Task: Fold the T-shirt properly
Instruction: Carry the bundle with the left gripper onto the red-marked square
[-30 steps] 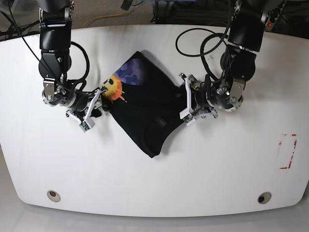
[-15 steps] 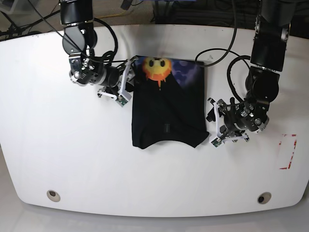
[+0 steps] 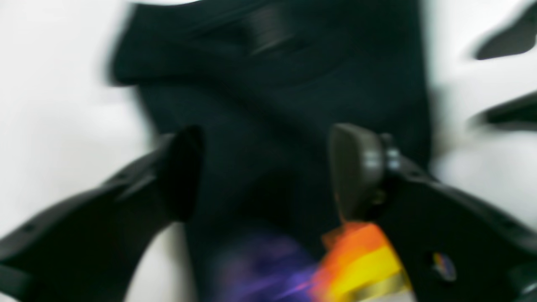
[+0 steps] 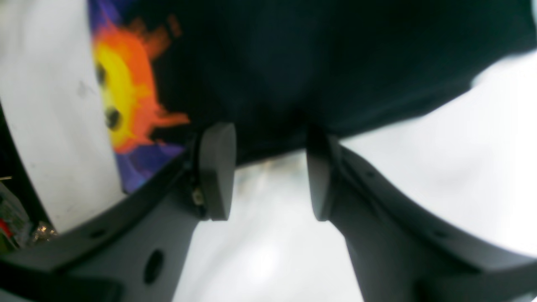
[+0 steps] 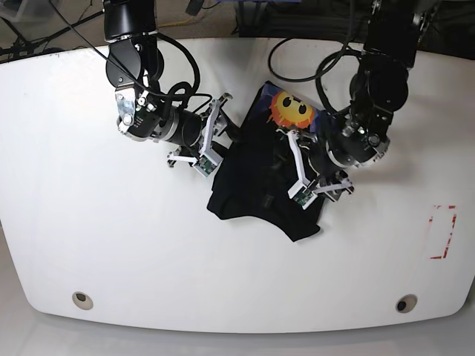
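both sets of jaws stand apart with nothing between the pads: the left gripper (image 3: pixel 264 167) hovers over the folded black cloth t-shirt (image 5: pixel 260 174), the right gripper (image 4: pixel 268 170) sits at its edge. the t-shirt lies mid-way across the white surface (image 5: pixel 111 245), print (image 5: pixel 288 108) showing. risk: a careless close could snag one layer only and drag the fold askew.

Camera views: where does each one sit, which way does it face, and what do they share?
Base: overhead, looking down on the table, both arms, the T-shirt.
Left wrist: behind the left gripper, open over the shirt; both fingers show.
Right wrist: behind the right gripper at the shirt's edge; jaws apart.
Shared: black shirt, its orange-yellow face print.
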`<action>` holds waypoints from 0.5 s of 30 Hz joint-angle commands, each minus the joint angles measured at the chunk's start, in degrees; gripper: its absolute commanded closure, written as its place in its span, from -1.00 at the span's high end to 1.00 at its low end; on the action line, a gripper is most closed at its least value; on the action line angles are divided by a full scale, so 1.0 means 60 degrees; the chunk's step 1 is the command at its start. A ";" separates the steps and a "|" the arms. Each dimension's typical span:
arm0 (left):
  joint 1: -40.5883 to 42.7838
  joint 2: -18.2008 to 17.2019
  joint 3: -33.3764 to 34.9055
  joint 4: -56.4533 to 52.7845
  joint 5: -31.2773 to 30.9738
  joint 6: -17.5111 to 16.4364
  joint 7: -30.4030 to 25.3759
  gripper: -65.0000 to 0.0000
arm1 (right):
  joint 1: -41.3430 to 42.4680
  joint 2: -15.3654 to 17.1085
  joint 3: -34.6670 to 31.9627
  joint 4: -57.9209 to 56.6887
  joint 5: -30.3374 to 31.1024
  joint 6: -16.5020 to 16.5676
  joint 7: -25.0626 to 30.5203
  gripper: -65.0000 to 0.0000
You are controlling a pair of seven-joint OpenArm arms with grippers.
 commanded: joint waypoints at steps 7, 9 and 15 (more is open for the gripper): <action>0.0791 0.0940 -0.0041 -0.0491 0.1315 0.0954 -0.1132 0.56 | -0.0121 0.0980 0.1997 0.0094 0.2100 0.0049 -0.0230 -0.22; 0.0952 0.1057 -0.0041 -0.1062 0.1667 0.0939 -0.1571 0.57 | -0.0121 0.1200 0.2334 -0.0023 0.2613 0.0049 -0.0230 -0.22; 0.0982 0.0866 -0.0510 -0.2659 0.1755 0.0968 -0.2143 0.57 | -0.0135 0.1610 0.2876 -0.0126 0.3257 0.0049 -0.0230 -0.22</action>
